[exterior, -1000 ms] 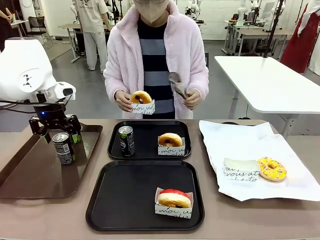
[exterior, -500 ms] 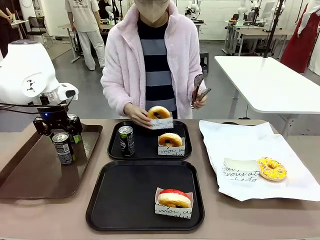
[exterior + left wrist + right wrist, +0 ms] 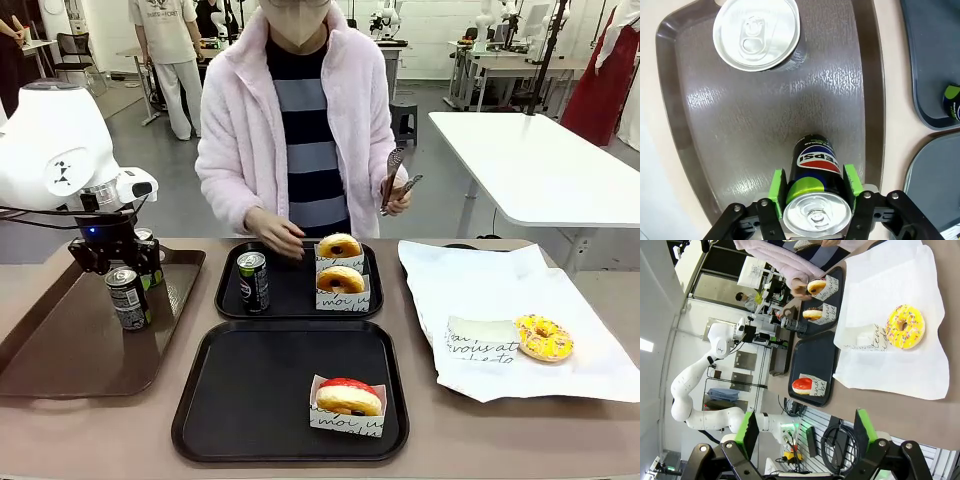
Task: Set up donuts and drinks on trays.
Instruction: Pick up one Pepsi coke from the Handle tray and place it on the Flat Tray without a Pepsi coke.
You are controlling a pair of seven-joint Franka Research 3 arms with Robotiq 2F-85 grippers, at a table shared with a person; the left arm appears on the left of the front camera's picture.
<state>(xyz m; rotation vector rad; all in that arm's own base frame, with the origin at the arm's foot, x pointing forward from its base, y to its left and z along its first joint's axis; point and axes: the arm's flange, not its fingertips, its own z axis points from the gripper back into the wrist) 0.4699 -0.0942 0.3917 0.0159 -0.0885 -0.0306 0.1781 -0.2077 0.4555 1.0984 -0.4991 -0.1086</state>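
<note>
Note left gripper (image 3: 814, 184) clamped on can (image 3: 815, 161), green pads (image 3: 776, 186) flat against opposite sides just under its top. Note right gripper (image 3: 806, 432) with fingers apart, holding nothing. Locate held can upright on brown tray (image 3: 835, 90), with second can (image 3: 756, 32) free-standing at 11 o'clock of it in the left wrist view. Treat can as thin-walled aluminium: probably rigid while sealed, moderately heavy if full, smooth and likely slippery at the printed wall. Grip across the cylinder at the upper body; keep upright to avoid tipping on set-down. Expect ripple-textured glossy plastic on brown tray, matte black plastic with raised rims on near tray (image 3: 250, 400) and far tray (image 3: 290, 292), both towards 3 o'clock of brown tray in the front view. Handle donuts (image 3: 340, 278) as soft, sticky-glazed rings; take by paper holder (image 3: 342, 300) only
</note>
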